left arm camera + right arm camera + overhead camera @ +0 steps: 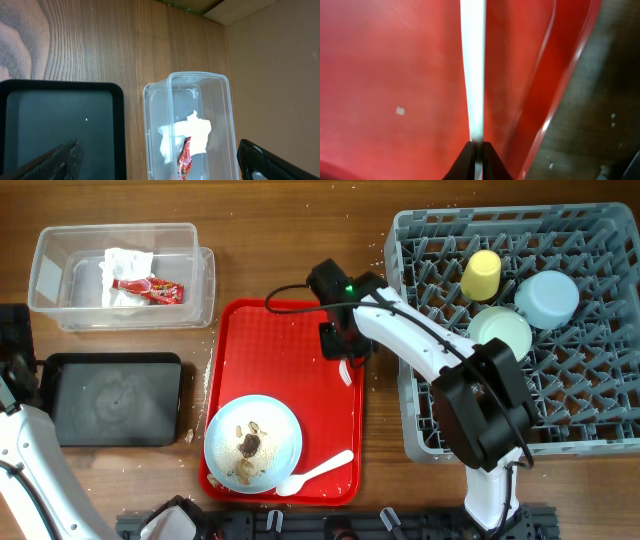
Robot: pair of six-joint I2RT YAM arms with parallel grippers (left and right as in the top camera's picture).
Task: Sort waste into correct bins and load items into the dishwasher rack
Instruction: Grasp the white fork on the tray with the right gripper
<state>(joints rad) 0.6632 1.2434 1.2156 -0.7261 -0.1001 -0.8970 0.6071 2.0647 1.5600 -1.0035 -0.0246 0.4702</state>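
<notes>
My right gripper (343,356) is low over the right part of the red serving tray (270,350), shut on a white fork (473,70) whose end shows below it (346,374). The wrist view shows the jaws (476,150) pinching the fork's handle. A white spoon (316,472) lies by the light blue plate (282,423), which holds brown food scraps (248,445). The yellow cup (481,274), green bowl (500,332) and blue bowl (547,298) sit in the grey rack (420,440). My left gripper (160,162) is open above the clear tub (220,85) and black tray (55,115).
The clear tub (50,275) at the back left holds the white napkin (128,262) and red wrapper (152,288); both also show in the left wrist view, napkin (195,131) and wrapper (184,159). The black tray (115,400) lies in front of it.
</notes>
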